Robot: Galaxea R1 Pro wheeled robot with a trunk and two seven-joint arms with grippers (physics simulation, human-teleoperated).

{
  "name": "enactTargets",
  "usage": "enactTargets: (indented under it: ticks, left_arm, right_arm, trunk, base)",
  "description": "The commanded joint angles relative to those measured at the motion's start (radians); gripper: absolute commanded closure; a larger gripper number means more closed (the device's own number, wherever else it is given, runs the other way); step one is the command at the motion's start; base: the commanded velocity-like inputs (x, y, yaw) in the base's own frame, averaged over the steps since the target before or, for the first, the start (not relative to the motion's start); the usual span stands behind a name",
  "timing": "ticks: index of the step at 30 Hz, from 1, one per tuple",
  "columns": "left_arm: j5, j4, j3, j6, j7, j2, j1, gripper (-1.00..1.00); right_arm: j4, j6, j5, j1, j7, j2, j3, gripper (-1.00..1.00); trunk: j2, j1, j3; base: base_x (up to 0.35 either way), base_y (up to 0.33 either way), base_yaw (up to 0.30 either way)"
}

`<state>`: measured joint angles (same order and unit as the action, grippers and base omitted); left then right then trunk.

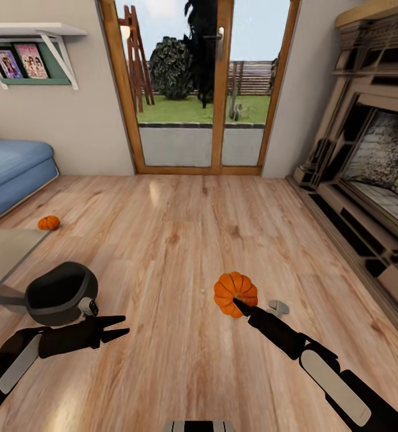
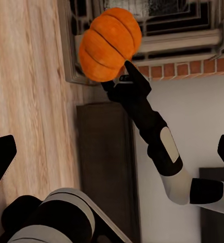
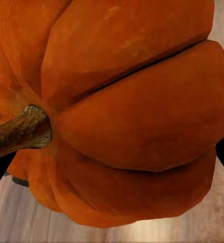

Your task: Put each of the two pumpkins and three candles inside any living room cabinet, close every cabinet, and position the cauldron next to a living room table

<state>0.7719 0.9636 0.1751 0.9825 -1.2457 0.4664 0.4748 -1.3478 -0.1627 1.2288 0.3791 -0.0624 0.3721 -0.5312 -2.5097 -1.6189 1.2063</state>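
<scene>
Holding a pumpkin (image 1: 235, 293) clenched in our right gripper (image 1: 239, 307); left gripper (image 1: 118, 329) spread, empty. Smooth, round: it may slip in transit.

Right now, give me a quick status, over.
Right gripper shut on pumpkin. Left gripper open, beside cauldron. Second pumpkin on floor by sofa.

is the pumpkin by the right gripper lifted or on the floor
Lifted: the pumpkin hangs at the right gripper, clear of the floor.
</scene>
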Motion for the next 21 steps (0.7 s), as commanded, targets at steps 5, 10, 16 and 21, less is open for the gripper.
enactTargets:
  ticks: [5, 10, 16, 21]
  left_arm:
    - [0.004, -0.001, 0.003, 0.007, 0.0, 0.001, 0.001, -1.0]
    - [0.004, -0.002, 0.003, 0.007, 0.0, 0.0, 0.001, -1.0]
    - [0.004, -0.004, 0.003, 0.007, 0.0, 0.0, 0.001, -1.0]
    - [0.004, -0.006, 0.003, 0.007, 0.0, 0.001, 0.001, -1.0]
  right_arm:
    - [0.002, 0.0, 0.007, 0.001, 0.0, 0.0, -0.001, 1.0]
    - [0.024, 0.009, 0.007, 0.0, 0.0, 0.0, -0.001, 1.0]
    - [0.048, 0.012, 0.006, 0.001, 0.0, -0.001, -0.001, 1.0]
    - [0.074, 0.012, 0.005, 0.001, 0.0, -0.001, -0.001, 1.0]
  trunk:
    - [0.0, 0.0, -0.004]
    - [0.0, 0.0, -0.005]
    - [0.0, 0.0, -0.005]
    - [0.0, 0.0, -0.005]
  base:
    - [0.332, -0.108, 0.0]
    - [0.331, -0.142, 0.0]
    - [0.327, -0.178, 0.0]
    - [0.326, -0.18, 0.0]
